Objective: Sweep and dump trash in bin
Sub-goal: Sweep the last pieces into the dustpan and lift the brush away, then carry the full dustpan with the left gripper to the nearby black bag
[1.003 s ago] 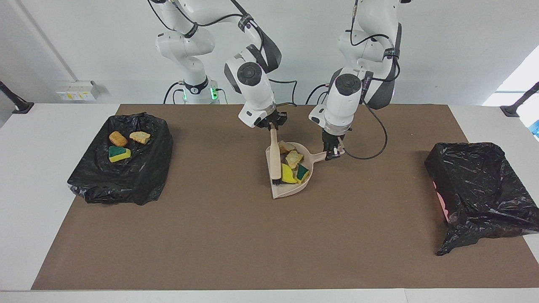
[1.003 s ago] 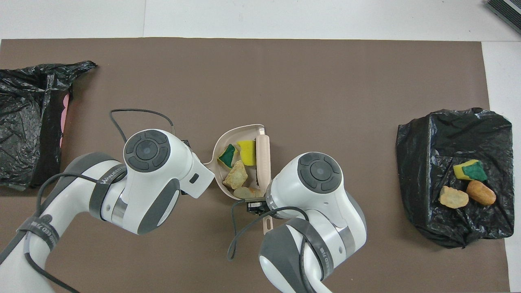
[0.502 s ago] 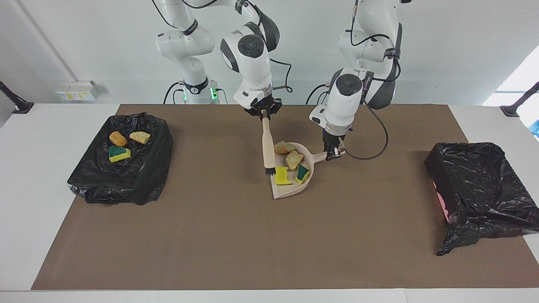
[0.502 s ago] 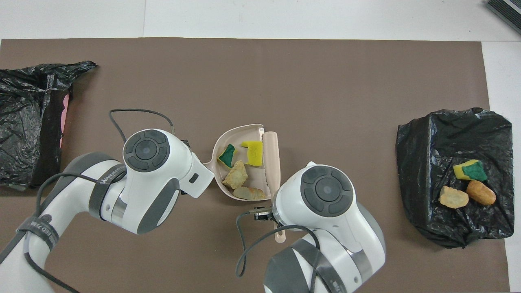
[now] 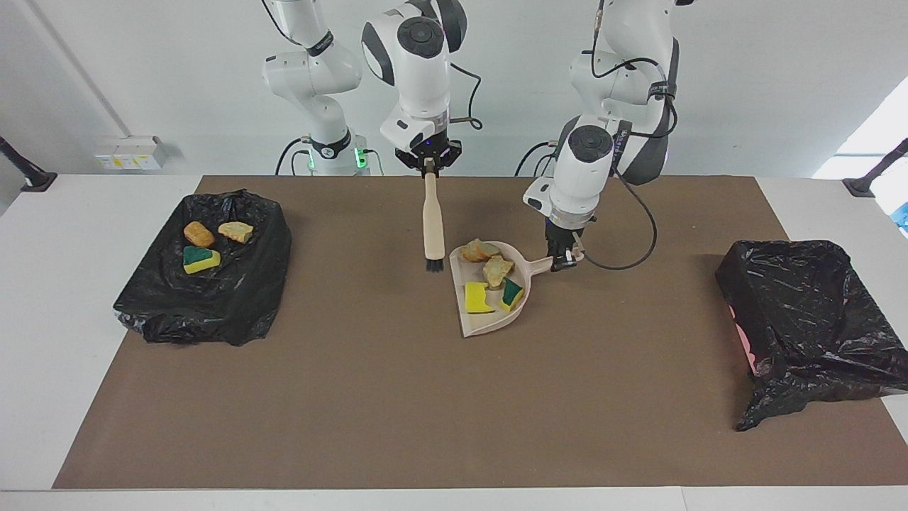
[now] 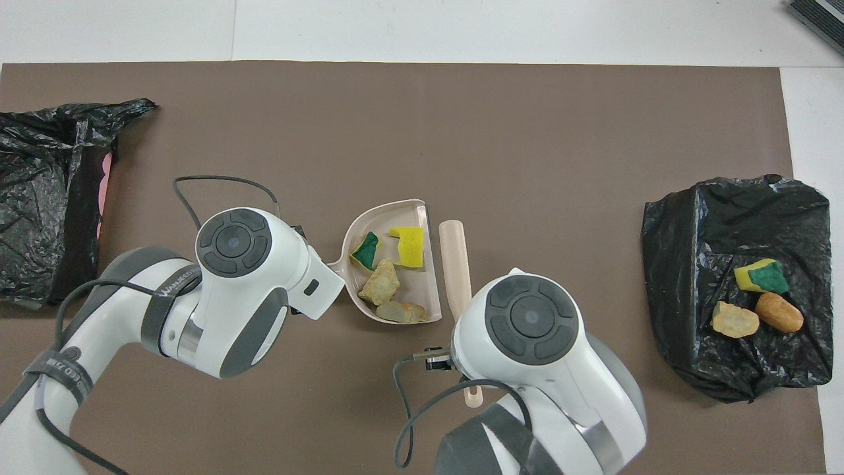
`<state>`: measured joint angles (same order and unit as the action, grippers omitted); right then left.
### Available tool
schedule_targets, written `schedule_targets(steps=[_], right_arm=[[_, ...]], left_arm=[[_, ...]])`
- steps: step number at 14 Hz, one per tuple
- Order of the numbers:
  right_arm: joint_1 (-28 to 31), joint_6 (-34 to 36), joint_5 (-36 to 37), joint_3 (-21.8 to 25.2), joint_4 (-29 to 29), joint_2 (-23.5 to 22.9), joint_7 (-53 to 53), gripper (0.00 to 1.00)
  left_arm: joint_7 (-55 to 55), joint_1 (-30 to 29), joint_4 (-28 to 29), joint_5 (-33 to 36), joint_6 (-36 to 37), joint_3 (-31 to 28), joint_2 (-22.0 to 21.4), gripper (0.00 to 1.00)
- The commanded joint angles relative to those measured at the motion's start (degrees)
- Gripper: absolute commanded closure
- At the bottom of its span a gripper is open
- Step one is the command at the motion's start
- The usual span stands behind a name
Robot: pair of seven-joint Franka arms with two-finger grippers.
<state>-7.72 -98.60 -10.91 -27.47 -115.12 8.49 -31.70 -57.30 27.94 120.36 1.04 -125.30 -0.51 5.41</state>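
Right gripper (image 5: 429, 162), clamped on the brush (image 5: 431, 226), has lifted it clear of the dustpan (image 5: 489, 323) at mid-table. Left gripper (image 5: 562, 256) grips the pan's handle. Four trash scraps (image 5: 479, 297) lie inside; sweeping looks finished, dumping next.

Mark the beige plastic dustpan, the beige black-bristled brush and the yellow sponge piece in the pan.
beige plastic dustpan (image 5: 489, 325), facing view, bare floor near its open lip.
beige black-bristled brush (image 5: 432, 223), facing view, mid-handle.
yellow sponge piece (image 6: 411, 239), overhead view, top face.
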Motion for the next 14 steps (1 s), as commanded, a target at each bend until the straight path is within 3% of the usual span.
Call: schedule_targets(steps=[1,6,14], right_arm=[[1.03,-0.27,-3.50,-0.39,-2.04,1.53,-1.08,1.00],[0.95,-1.41,-3.51,-0.48,-3.71,2.15,-1.08,1.00],[0.69,-1.77,-3.51,-0.48,-5.11,2.32,-0.99,1.00]], left_arm=[[-1.84,-2.18,0.50,0.37,-1.61,0.07,-0.67,1.00],[-7.63,-7.18,-3.10,-2.00,-0.21,0.16,0.13,1.00],[-19.32,-18.60,-16.80,-5.52,15.16,0.07,0.65,1.00]])
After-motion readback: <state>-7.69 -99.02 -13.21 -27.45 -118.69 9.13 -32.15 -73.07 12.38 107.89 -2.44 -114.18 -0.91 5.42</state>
